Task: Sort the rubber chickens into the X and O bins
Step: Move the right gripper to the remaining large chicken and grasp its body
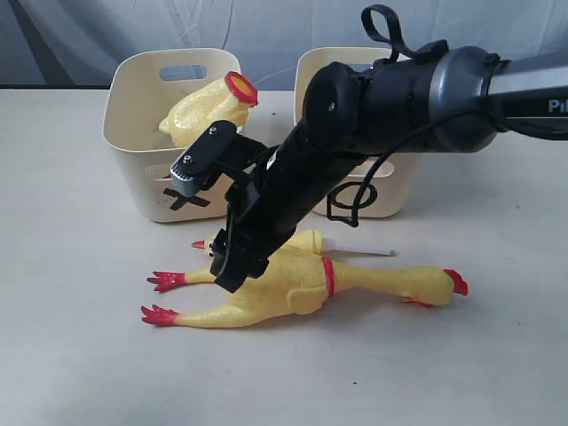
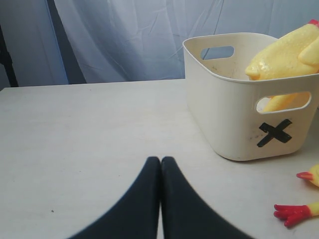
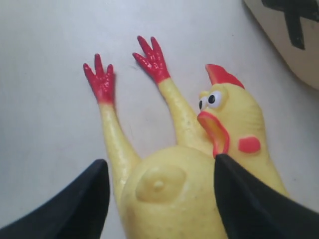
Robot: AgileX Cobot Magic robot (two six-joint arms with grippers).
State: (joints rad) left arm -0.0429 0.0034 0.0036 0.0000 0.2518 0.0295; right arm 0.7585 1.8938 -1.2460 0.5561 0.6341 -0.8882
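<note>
Right claw (image 3: pixel 160 164) is part open and straddles the belly of the whole chicken (image 1: pixel 302 288). There's a visible gap between one finger and the body, so call it not yet pinched. That chicken lies flat on the table (image 1: pixel 80 373) in front of both bins, with its feet toward the X bin (image 1: pixel 133 182) side and its head toward the O bin (image 1: pixel 395 186) side. A second chicken head (image 3: pixel 232 119) sits just beside the belly, close against the other finger; can't tell how much neck is attached. Headless body (image 1: pixel 200 111) is in the X bin. Left claw (image 2: pixel 160 162) is pressed together with nothing in it, well above the table near the X bin. Judgement: the toy looks light, hollow, soft and a bit slick, so it'll likely squash and droop at both ends. You want the fat belly, not the thin ends, and keep that loose head out of the pinch.
</note>
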